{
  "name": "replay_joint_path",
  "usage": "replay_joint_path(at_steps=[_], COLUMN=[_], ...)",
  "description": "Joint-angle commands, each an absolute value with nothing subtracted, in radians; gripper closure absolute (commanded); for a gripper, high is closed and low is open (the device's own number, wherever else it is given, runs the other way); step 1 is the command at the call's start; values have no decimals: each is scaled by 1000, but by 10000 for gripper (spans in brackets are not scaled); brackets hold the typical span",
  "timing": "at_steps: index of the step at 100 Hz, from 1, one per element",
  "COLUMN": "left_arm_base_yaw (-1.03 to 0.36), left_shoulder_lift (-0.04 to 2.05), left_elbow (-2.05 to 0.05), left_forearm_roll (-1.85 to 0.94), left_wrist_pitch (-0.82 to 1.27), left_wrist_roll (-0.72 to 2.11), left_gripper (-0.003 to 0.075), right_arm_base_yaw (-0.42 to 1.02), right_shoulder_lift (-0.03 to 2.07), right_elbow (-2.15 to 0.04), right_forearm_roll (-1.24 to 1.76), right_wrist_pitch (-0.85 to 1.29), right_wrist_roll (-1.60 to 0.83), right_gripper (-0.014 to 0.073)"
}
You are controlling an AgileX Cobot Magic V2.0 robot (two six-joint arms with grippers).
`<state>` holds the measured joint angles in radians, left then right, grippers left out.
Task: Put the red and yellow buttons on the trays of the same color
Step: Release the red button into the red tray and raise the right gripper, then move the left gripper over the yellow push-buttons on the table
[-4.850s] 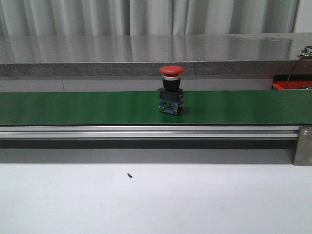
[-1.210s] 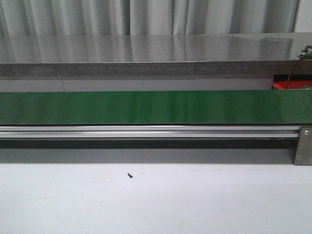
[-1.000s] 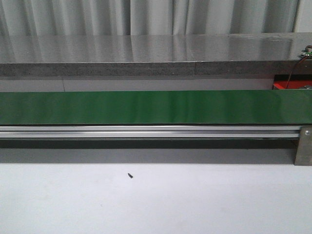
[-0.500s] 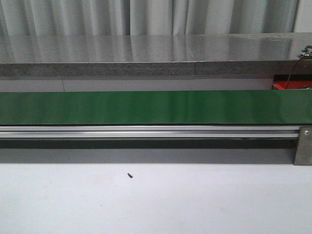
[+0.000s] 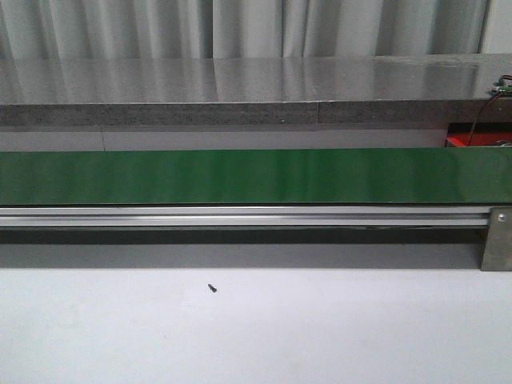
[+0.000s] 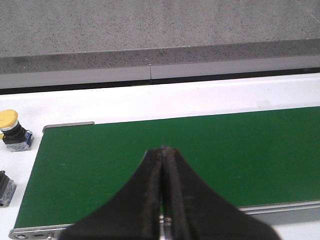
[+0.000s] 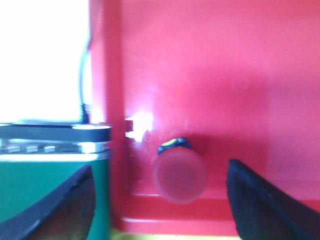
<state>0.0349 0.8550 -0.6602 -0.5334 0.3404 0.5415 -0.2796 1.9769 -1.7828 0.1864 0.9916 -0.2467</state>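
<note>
Red button gone from the belt since the earlier frame; it now sits in the red tray.
We see the red button [image 7: 179, 176] inside the red tray [image 7: 200, 60], the right gripper [image 7: 160, 200] spread wide above it. The left gripper [image 6: 163, 155], clenched and empty, hovers over the green belt [image 5: 240, 176]; a yellow button [image 6: 12, 131] waits beside it.

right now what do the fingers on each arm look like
In the left wrist view the left gripper has black, curved fingers tapering to thin tips, their inner edges scuffed. The right gripper shows two dark, blurred, rounded fingers at the frame's lower corners. No cables or markings show on either.
</note>
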Motion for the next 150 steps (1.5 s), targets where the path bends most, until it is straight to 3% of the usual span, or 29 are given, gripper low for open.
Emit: replay_joint_path(at_steps=[1, 29, 48, 71, 101, 127, 150], left_arm_base_yaw=[29, 29, 29, 29, 29, 29, 29], left_shoulder_lift=[851, 851, 851, 851, 851, 851, 851], left_elbow=[-688, -688, -688, -688, -688, -688, -688], left_forearm_roll=[-549, -549, -549, -549, -549, -549, -549], left_wrist_pitch=[272, 274, 274, 274, 274, 274, 272], left_wrist_roll=[542, 542, 542, 542, 542, 542, 542], left_gripper=[740, 740, 740, 740, 740, 740, 739], right_arm_base_yaw=[-251, -81, 24, 48, 48, 48, 48], right_shoulder_lift=[1855, 1639, 1448, 1219, 992, 929, 931], right_elbow=[-1815, -1694, -1430, -1154, -911, -882, -882], right_forearm_roll=[203, 172, 172, 173, 173, 173, 173], right_wrist_pitch=[982, 928, 780, 735, 735, 738, 774], right_wrist_roll=[-250, -250, -218, -187, -185, -185, -185], right_gripper=[53, 57, 57, 64, 309, 669, 662])
